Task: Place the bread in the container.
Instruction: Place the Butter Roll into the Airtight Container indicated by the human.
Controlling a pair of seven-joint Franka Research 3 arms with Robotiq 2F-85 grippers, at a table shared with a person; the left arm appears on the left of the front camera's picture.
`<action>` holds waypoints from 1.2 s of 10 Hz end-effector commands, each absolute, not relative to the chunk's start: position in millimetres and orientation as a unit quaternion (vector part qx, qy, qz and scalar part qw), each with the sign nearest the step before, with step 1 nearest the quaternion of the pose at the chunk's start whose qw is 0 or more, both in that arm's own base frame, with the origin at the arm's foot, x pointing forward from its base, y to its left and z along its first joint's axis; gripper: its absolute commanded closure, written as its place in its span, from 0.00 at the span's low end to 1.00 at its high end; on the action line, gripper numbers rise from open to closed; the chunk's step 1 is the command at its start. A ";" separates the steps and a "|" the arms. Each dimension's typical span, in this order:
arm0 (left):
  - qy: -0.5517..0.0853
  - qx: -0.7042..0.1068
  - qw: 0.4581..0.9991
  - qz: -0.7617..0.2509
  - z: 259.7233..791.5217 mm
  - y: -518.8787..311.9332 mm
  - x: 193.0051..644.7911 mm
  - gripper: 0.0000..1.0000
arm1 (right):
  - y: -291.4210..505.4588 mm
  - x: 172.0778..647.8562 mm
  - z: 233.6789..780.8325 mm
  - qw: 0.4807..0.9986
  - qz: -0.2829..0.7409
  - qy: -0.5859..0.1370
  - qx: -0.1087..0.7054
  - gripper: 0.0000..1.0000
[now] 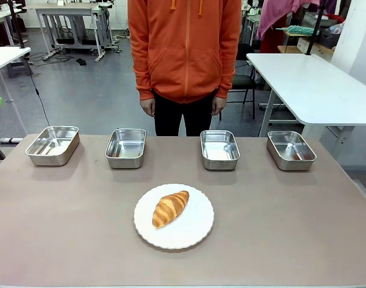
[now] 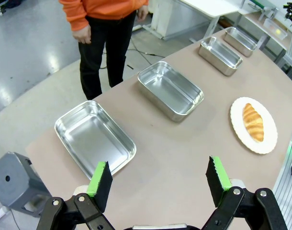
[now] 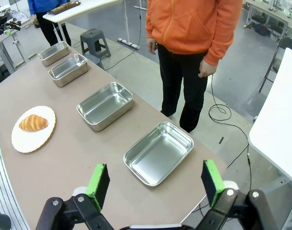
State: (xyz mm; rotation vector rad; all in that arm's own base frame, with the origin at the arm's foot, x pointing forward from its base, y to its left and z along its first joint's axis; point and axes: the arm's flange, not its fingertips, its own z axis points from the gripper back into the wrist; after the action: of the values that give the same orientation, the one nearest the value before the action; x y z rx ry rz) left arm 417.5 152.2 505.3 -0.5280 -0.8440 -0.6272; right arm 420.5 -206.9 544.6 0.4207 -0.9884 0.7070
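The bread (image 1: 170, 208), a golden-brown croissant, lies on a round white plate (image 1: 195, 231) near the table's front middle; it also appears as the bread (image 2: 253, 122) and the bread (image 3: 33, 123) in the wrist views. Several alike steel containers stand in a row along the far edge, among them one container (image 1: 125, 147) left of middle and another container (image 1: 219, 149) right of middle. My left gripper (image 2: 159, 178) hangs open above the table's left end, near the leftmost container (image 2: 94, 137). My right gripper (image 3: 155, 180) is open short of the rightmost container (image 3: 159, 152).
A person in an orange hoodie (image 1: 184, 45) stands at the far side, hands (image 1: 148, 108) down at the sides. The brown table (image 1: 63, 222) has free room around the plate. A white table (image 1: 315, 84) stands at the back right and a grey stool (image 3: 95, 39) on the floor.
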 end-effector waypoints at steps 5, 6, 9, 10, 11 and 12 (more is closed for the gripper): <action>-0.404 -0.252 0.829 -0.294 506.0 154.2 417.7 0.00 | -206.2 421.2 544.6 0.799 0.331 -0.462 0.197 0.00; -0.404 -0.252 0.829 -0.294 506.0 154.2 417.7 0.00 | -206.2 421.2 544.6 0.799 0.331 -0.462 0.197 0.00; -0.404 -0.252 0.829 -0.294 506.0 154.2 417.7 0.00 | -206.2 421.2 544.6 0.799 0.331 -0.462 0.197 0.00; -0.404 -0.252 0.829 -0.294 506.0 154.2 417.7 0.00 | -206.2 421.2 544.6 0.799 0.331 -0.462 0.197 0.00; -0.404 -0.252 0.829 -0.294 506.0 154.2 417.7 0.00 | -206.2 421.2 544.6 0.799 0.331 -0.462 0.197 0.00; -0.404 -0.252 0.829 -0.294 506.0 154.2 417.7 0.00 | -206.2 421.2 544.6 0.799 0.331 -0.462 0.197 0.00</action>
State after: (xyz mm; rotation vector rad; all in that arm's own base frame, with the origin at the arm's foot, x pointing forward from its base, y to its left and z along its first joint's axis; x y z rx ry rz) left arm 417.5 152.2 505.3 -0.5280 -0.8440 -0.6272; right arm 420.5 -206.9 544.5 0.4207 -0.9883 0.7070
